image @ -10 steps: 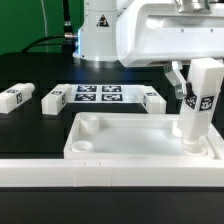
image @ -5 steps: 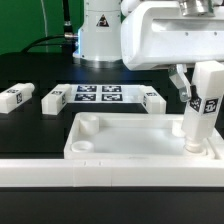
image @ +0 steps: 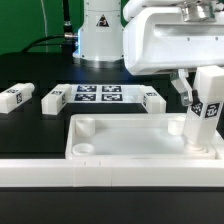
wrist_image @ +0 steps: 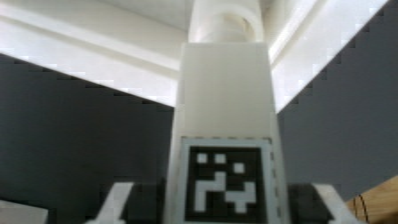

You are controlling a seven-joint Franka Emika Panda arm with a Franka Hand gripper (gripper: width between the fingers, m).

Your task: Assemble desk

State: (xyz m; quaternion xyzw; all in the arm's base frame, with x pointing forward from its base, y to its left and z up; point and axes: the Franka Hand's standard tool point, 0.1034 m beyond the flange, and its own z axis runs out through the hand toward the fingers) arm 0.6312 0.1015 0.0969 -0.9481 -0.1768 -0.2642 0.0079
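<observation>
You've got the gripper clamped on the held leg: jaws narrow, set to the leg's width, fingers pressing two opposite faces beside its tag. The held leg stands close to upright, top tipped slightly toward the exterior view's right. Its lower end is down inside the tabletop, at the tray's near corner on the exterior view's right. In the wrist view its round tip sits against white plastic there, but you can't tell from either view whether it's seated in a socket or only touching. The tabletop lies flat, open side up, along the front edge of the table, just behind the low wall. Two round sockets show at its corners on the exterior view's left: far socket, near socket. Three more legs lie flat on the table, apart from the tabletop, toward the far edge: first loose leg by the edge on the exterior view's left, second loose leg just beside the marker board on that side, third loose leg just beside the board's other end. The arm base stands behind the marker board at the table's far edge.
</observation>
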